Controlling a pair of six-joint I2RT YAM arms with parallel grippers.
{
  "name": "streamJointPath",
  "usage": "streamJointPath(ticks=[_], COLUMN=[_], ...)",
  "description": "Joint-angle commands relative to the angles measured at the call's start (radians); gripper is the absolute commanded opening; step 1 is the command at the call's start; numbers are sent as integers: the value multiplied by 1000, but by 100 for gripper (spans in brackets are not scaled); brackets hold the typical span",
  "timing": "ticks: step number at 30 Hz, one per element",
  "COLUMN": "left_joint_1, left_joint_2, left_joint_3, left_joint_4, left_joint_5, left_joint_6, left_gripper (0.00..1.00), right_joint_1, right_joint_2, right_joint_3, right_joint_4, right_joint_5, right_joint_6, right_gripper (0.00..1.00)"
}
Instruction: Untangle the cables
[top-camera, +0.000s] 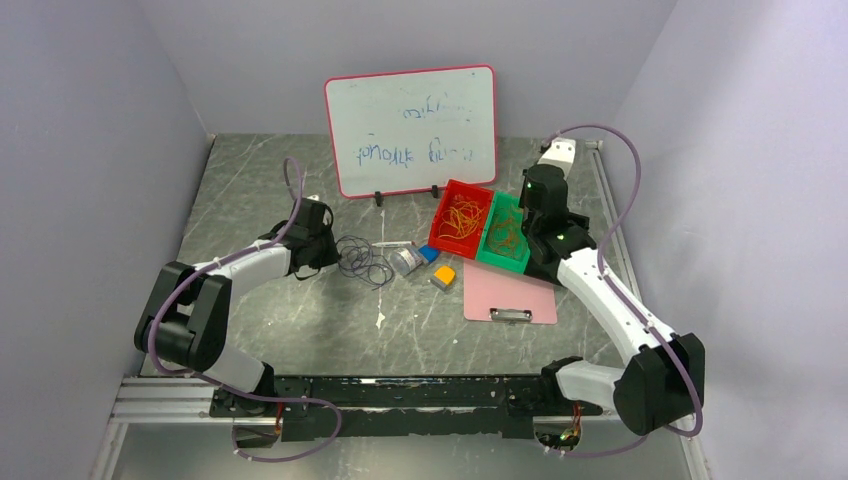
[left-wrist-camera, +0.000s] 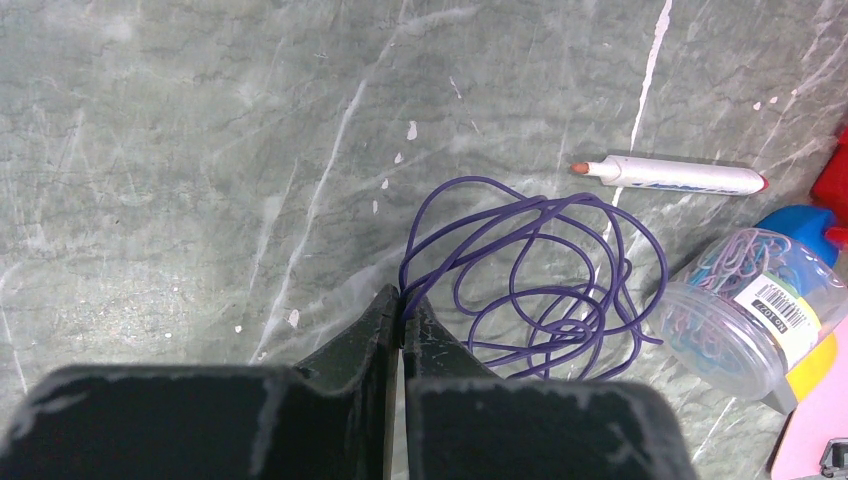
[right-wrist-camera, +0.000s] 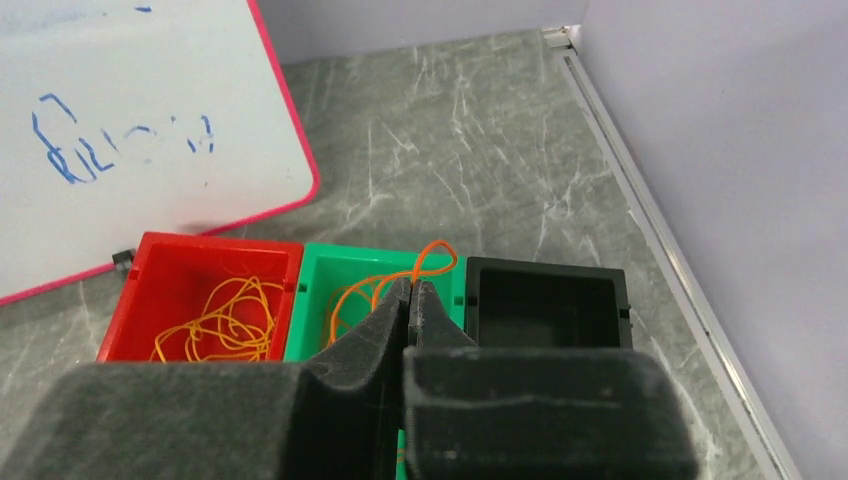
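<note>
Yellow cable (right-wrist-camera: 215, 322) is lying in red bin (right-wrist-camera: 200, 250). R gripper (right-wrist-camera: 412, 295) is clamping orange cable (right-wrist-camera: 432, 258) over green bin (right-wrist-camera: 325, 268); L gripper (left-wrist-camera: 401, 305) is clamping purple cable (left-wrist-camera: 540, 270), unbinned.

Purple cable (left-wrist-camera: 545, 285), orange cable (top-camera: 505, 238) in green bin (right-wrist-camera: 380, 256), yellow cable (right-wrist-camera: 225, 320) in red bin (right-wrist-camera: 215, 250).

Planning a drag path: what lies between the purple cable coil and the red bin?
A white marker and a clear jar of paper clips lie between the purple cable coil and red bin; left wrist view.
</note>
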Motion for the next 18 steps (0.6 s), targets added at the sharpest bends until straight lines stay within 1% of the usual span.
streamJointPath(ticks=[1, 11, 18], left_joint_1=[8, 8, 8], left_joint_2=[-3, 5, -4], left_joint_3=[1, 5, 1], left_joint_4=[2, 7, 5], left_joint_5=[-9, -5, -9], left_joint_6=[6, 5, 7], left_gripper=[7, 7, 7], right_joint_1=[-12, -27, -33], right_joint_2=[-7, 2, 51], right_joint_3=[-9, -8, -16], right_joint_4=[18, 5, -9], right_joint_5=[-13, -22, -78], right_joint_6=[29, 30, 66], right_gripper=[0, 0, 0])
